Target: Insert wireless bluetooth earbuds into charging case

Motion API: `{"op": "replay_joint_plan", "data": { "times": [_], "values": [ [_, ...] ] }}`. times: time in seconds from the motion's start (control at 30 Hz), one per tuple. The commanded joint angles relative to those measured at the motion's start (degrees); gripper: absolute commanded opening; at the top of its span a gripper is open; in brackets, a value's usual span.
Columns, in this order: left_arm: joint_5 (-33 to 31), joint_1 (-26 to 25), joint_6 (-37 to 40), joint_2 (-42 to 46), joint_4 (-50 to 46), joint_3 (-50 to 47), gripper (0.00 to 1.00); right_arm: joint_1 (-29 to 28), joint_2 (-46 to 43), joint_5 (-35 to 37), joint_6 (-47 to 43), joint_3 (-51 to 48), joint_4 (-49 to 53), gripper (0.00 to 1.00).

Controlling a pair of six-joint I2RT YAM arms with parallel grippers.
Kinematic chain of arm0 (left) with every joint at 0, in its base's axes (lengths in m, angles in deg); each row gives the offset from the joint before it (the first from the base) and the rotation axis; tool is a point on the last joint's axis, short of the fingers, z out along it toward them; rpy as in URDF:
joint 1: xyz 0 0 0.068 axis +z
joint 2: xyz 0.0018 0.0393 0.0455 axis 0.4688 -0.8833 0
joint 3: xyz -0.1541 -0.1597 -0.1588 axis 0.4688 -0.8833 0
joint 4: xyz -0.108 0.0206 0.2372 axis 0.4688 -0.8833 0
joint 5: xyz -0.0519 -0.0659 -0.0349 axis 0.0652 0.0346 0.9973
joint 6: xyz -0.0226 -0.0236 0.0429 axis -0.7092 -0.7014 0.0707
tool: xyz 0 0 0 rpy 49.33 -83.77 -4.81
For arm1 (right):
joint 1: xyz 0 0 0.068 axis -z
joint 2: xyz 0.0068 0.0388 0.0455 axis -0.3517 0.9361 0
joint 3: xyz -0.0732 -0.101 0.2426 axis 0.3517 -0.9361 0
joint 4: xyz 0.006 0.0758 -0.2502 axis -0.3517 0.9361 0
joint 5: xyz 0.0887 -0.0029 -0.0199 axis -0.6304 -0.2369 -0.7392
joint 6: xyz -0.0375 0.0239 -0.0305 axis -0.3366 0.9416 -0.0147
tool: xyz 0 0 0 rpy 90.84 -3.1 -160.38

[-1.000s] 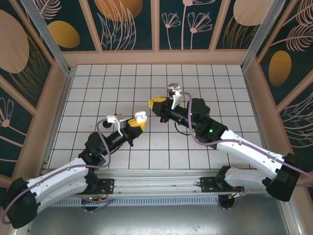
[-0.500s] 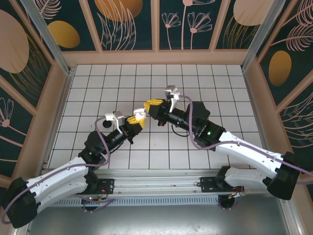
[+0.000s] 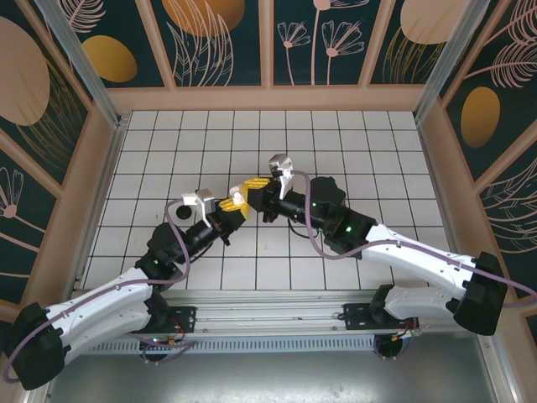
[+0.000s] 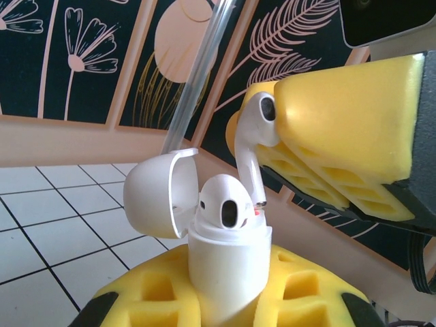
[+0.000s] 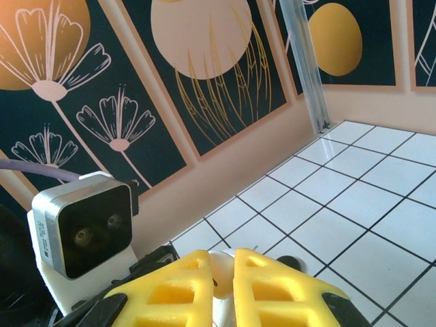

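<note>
Nearest in the left wrist view, the left gripper (image 3: 233,209) is clamped on the charging case (image 4: 228,269). The case stands upright, its lid (image 4: 160,201) swung open toward 9 o'clock. One white earbud (image 4: 227,202) sits inside. Just beyond, at 1 o'clock, the right gripper (image 3: 257,185) pinches a second earbud (image 4: 251,136). Its long axis is near vertical, stem pointing down, tip at the case's rim.

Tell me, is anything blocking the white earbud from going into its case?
Nothing visible does. The lid is swung open, and the held earbud hangs just above the case, beside the seated earbud.
</note>
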Motion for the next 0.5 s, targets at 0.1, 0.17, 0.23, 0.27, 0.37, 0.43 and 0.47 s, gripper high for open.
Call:
{"op": "replay_joint_plan", "data": {
  "times": [0.1, 0.17, 0.23, 0.27, 0.37, 0.43, 0.47],
  "values": [
    [-0.2, 0.0, -0.9, 0.9, 1.3, 2.3, 0.0, -0.5, 0.1, 1.5, -1.9, 1.4, 1.5, 0.11],
    [-0.2, 0.0, -0.9, 0.9, 1.4, 2.3, 0.0, -0.6, -0.2, 2.0, -2.1, 1.4, 1.6, 0.11],
    [-0.1, 0.1, -1.1, 0.7, 1.6, 2.3, 0.0, -0.6, -0.6, 2.3, -2.4, 1.1, 1.6, 0.11],
    [-0.2, 0.0, -1.1, 0.7, 1.7, 2.3, 0.0, -0.6, -0.8, 2.3, -2.5, 1.0, 1.6, 0.11],
    [0.0, 0.0, -1.1, 0.5, 1.9, 2.6, 0.0, -0.5, -1.0, 2.6, -2.9, 0.7, 1.5, 0.11],
    [0.0, 0.0, -1.2, 0.4, 1.8, 2.6, 0.0, -0.6, -1.0, 2.4, -3.1, 0.8, 1.6, 0.11],
    [0.0, 0.0, -1.2, 0.4, 1.8, 2.6, 0.0, -0.6, -1.0, 2.2, -3.2, 0.8, 1.7, 0.11]
  ]
}}
